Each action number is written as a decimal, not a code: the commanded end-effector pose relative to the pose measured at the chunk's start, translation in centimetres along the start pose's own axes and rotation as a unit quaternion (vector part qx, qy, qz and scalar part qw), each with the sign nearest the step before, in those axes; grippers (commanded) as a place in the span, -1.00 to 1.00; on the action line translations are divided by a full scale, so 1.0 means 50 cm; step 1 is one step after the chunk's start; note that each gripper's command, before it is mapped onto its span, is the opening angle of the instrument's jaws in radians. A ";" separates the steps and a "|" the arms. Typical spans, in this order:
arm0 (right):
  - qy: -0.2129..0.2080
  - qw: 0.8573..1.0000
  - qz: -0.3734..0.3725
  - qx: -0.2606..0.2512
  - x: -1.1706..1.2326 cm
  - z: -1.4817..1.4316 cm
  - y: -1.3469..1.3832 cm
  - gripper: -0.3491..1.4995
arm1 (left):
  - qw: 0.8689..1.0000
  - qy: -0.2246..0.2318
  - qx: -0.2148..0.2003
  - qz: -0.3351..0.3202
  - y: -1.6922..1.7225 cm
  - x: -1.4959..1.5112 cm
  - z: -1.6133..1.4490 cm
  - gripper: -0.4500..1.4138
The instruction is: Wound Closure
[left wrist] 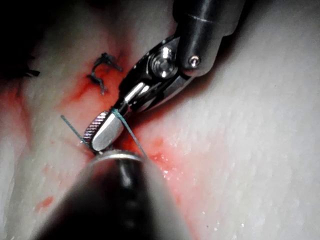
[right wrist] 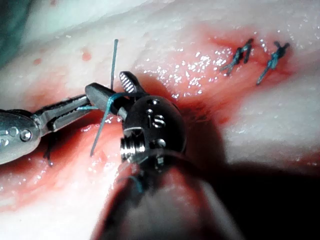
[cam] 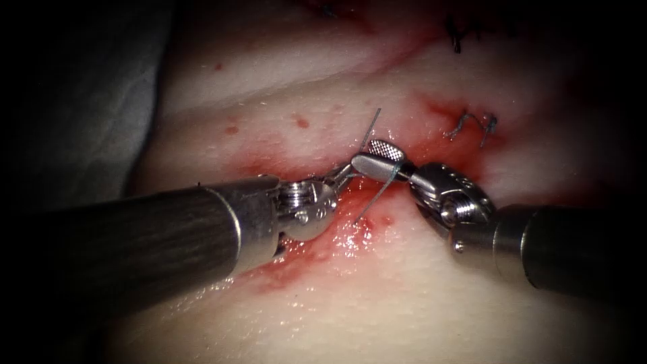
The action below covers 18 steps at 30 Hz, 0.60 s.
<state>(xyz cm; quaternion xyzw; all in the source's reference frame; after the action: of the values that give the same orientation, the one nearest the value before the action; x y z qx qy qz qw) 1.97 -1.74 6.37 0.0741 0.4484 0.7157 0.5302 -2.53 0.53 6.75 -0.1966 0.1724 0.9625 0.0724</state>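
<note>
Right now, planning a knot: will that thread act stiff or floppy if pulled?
Likely springy: the thread has ends standing straight off the tissue. Probably slippery: its loop round one open jaw of the right tool looks smooth. The left tool seems shut on it.

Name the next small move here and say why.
Probably close the right tool on the free strand of thread. Its jaws stand open with the thread looped around one of them, and the left tool seems shut on the thread right beside that jaw, so the loop looks ready to be secured.
</note>
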 end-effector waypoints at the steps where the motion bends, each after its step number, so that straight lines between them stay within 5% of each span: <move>1: 0.001 1.000 0.000 0.001 -0.0015 0.0025 -0.0004 -0.13 | 1.000 0.000 0.000 0.000 0.0006 0.0002 0.0014 -1.00; 9: 0.000 1.000 0.005 0.001 -0.0014 0.0057 -0.0016 -0.20 | 1.000 0.000 0.001 0.002 0.0009 -0.0003 0.0021 -1.00; 10: 0.003 1.000 0.005 0.001 -0.0014 0.0063 -0.0018 -0.49 | 1.000 0.000 0.002 0.002 0.0012 -0.0005 0.0022 -1.00; 11: 0.003 1.000 0.005 0.001 -0.0014 0.0063 -0.0018 -0.49 | 1.000 0.000 0.002 0.002 0.0012 -0.0005 0.0022 -1.00; 12: 0.005 1.000 0.006 0.001 -0.0014 0.0067 -0.0020 -1.00 | 1.000 0.001 0.004 0.003 0.0015 -0.0007 0.0021 -1.00; 18: -0.003 1.000 0.017 -0.012 -0.0021 0.0073 -0.0029 -1.00 | 1.000 0.001 0.001 0.006 0.0020 -0.0018 0.0017 -1.00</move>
<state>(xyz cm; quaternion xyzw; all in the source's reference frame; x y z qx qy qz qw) 2.25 -1.59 6.46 0.0764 0.4350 0.7308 0.5205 -2.42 0.47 6.85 -0.1961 0.1750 0.9627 0.0640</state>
